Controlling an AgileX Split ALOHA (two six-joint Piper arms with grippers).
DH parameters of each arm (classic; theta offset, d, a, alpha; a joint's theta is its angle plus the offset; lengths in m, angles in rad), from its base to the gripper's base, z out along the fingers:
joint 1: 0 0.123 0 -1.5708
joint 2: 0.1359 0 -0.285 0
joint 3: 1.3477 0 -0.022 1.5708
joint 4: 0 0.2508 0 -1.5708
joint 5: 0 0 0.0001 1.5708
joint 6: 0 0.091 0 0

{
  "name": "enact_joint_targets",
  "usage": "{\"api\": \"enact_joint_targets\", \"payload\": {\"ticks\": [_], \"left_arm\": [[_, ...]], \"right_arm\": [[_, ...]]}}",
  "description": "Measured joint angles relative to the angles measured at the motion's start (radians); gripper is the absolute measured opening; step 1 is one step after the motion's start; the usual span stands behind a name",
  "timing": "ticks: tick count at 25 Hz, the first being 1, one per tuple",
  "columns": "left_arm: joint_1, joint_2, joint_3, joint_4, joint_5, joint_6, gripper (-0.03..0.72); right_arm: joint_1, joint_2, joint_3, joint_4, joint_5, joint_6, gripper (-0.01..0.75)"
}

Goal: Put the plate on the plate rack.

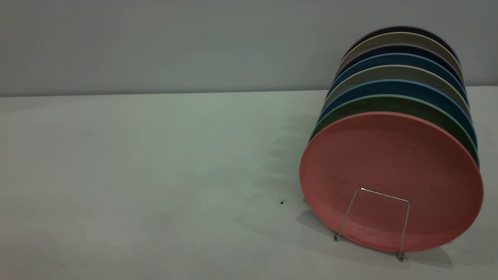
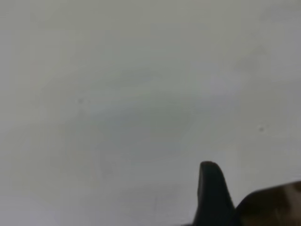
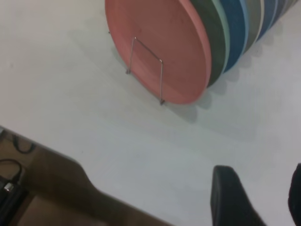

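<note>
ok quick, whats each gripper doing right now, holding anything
Left gripper: only one finger shows, over bare table; its jaws are well apart, nothing seen in it.
Right gripper: open, empty, away from the plate.

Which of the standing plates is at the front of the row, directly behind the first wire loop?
The salmon-pink plate; the others behind it in the plate rack are green, blue or grey.

The plate [image 1: 391, 181] hides all but the plate rack's [image 1: 373, 221] front loop.
</note>
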Motion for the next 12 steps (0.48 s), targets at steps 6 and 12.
{"api": "enact_joint_targets", "payload": {"ticks": [6,12], "left_arm": [[0.0,-0.043,0.022,0.019,0.055,-0.004,0.485],[0.0,-0.108,0.029,0.006,0.065,-0.01,0.485]], "right_arm": [[0.0,0.0,0.01,-0.012,0.007,0.022,0.322],[0.0,0.0,0.012,-0.018,0.008,0.047,0.322]]}}
